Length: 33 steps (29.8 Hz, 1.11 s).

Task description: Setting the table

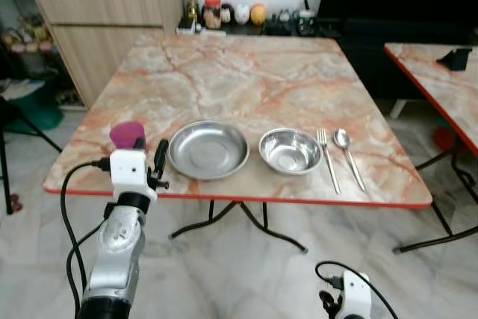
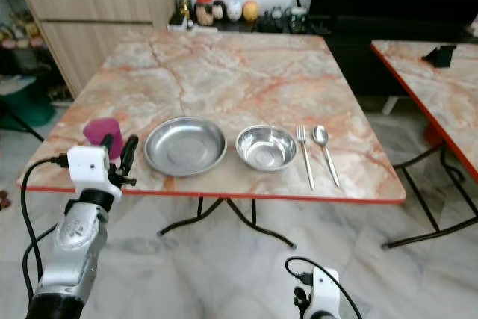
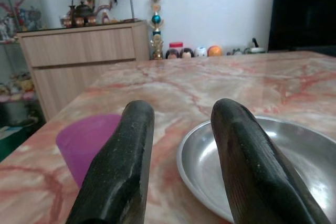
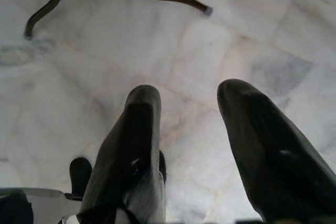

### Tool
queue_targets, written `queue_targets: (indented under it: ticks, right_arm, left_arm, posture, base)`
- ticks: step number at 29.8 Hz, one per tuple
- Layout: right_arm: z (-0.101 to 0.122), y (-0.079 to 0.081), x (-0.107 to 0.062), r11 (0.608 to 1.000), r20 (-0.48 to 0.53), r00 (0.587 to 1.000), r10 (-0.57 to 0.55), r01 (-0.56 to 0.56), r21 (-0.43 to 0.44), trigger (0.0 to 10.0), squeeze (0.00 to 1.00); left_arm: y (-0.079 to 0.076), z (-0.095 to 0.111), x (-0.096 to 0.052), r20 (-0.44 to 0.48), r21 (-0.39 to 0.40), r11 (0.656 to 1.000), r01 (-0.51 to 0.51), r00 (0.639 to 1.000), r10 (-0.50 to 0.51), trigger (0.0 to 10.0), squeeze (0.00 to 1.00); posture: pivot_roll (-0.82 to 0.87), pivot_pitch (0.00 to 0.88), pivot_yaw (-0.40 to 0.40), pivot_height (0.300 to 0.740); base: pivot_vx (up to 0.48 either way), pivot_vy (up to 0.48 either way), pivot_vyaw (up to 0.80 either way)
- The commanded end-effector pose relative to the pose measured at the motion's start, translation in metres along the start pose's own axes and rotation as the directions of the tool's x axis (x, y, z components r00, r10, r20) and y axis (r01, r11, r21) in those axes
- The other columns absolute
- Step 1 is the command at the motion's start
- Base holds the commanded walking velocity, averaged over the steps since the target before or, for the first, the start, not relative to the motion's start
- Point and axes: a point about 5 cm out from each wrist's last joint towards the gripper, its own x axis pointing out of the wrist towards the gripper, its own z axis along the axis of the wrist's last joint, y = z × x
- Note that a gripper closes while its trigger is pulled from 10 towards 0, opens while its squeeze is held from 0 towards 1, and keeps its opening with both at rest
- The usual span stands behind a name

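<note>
Along the marble surface [image 1: 246, 72] near edge lie a purple cup [image 1: 127, 134], a steel plate [image 1: 208, 149], a bowl [image 1: 290, 150], a fork [image 1: 327, 158] and a spoon [image 1: 347, 155]. The left claw [image 1: 151, 156] hovers, fingers apart, between cup and plate, seemingly touching neither. The right claw [image 4: 199, 145] hangs spread over the floor [image 4: 105, 66].

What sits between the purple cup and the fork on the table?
Between the purple cup and the fork sit the steel plate, then the steel bowl, seen in both eye views.
</note>
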Motion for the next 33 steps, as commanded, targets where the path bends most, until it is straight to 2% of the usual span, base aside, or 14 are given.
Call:
queue_targets:
  ticks: [1, 16, 25, 31, 33]
  right_arm:
    - [0.0009, -0.0013, 0.0000, 1.000, 0.005, 1.000, -0.004, 0.004, 0.003, 10.0, 0.00]
    - [0.0019, -0.0012, 0.0001, 1.000, 0.011, 1.000, -0.002, 0.001, 0.004, 10.0, 0.00]
    - [0.0016, -0.0011, 0.0002, 1.000, 0.005, 1.000, 0.000, 0.000, 0.006, 10.0, 0.00]
    - [0.0013, -0.0012, 0.0003, 1.000, 0.000, 1.000, 0.000, 0.000, 0.002, 10.0, 0.00]
    - [0.0017, -0.0014, 0.0003, 1.000, 0.003, 1.000, -0.003, 0.003, -0.003, 10.0, 0.00]
  left_arm:
    - [-0.0010, 0.0001, -0.0001, 0.002, -0.015, 1.000, 0.000, 1.000, 0.000, 10.0, 0.00]
    - [0.0016, 0.0011, 0.0017, -0.003, -0.056, 0.998, 0.005, 1.000, -0.005, 10.0, 0.00]
    - [0.0013, 0.0026, 0.0023, 0.003, -0.063, 0.998, 0.013, 1.000, -0.013, 10.0, 0.00]
    - [0.0002, 0.0036, 0.0030, 0.006, -0.071, 0.997, 0.025, 1.000, -0.025, 10.0, 0.00]
    - [-0.0008, 0.0043, 0.0029, 0.009, -0.074, 0.997, 0.031, 0.999, -0.031, 10.0, 0.00]
  posture:
    - [0.06, 0.000, -0.045, 0.740]
    - [0.06, 0.000, -0.045, 0.740]
    - [0.06, 0.000, -0.046, 0.740]
    - [0.06, 0.000, -0.046, 0.740]
    - [0.06, 0.000, -0.046, 0.740]
  base:
    - [0.000, 0.000, 0.00]
    - [0.000, 0.000, 0.00]
    - [0.254, 0.000, 0.00]
    - [0.259, 0.000, -0.72]
    - [0.257, 0.000, 0.00]
